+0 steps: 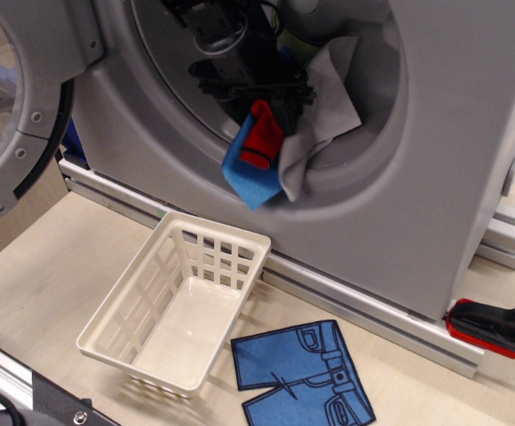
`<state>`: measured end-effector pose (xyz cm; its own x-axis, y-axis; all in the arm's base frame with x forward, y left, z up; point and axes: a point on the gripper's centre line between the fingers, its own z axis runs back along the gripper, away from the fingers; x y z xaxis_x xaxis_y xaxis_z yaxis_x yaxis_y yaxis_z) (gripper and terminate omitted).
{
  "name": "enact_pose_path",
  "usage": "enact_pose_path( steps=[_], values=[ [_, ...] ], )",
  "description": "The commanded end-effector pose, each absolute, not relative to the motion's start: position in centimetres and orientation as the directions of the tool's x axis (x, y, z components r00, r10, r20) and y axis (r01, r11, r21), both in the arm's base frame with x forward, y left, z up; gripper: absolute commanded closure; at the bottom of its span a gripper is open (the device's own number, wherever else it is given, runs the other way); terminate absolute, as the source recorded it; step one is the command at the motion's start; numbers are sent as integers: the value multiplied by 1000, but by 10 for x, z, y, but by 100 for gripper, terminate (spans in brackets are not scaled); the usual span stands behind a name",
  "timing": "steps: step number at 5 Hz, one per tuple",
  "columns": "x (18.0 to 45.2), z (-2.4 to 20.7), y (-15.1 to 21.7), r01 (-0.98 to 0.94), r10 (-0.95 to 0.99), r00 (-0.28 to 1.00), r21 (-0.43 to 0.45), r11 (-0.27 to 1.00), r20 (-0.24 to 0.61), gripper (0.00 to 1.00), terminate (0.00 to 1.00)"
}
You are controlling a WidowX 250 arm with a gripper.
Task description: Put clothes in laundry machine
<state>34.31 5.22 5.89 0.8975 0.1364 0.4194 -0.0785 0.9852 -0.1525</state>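
Note:
The grey laundry machine (444, 133) fills the top of the view, and its round door (13, 98) is swung open at the left. My black gripper (271, 108) reaches into the drum recess and is shut on the clothes (250, 173). This is a bundle of blue, red (262, 135), white-grey (324, 102) and light green (289, 40) felt pieces. The bundle hangs from the gripper inside the drum opening. Its blue tip droops over the drum's lower front rim. Cloth hides the fingertips.
A small white slotted basket (182, 306) stands on the wooden table below the drum. A flat blue jeans-shaped piece (302, 373) lies to its right. An aluminium rail (364, 311) runs along the machine's base. A red and black clamp (497, 328) sits at the right edge.

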Motion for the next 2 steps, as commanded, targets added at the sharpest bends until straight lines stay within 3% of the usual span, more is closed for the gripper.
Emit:
enact_pose_path(
  steps=[1,2],
  values=[
    [308,94,49,39,42,860,-149,988,508,0,0],
    [290,111,36,88,8,864,-166,982,503,0,0]
  ],
)
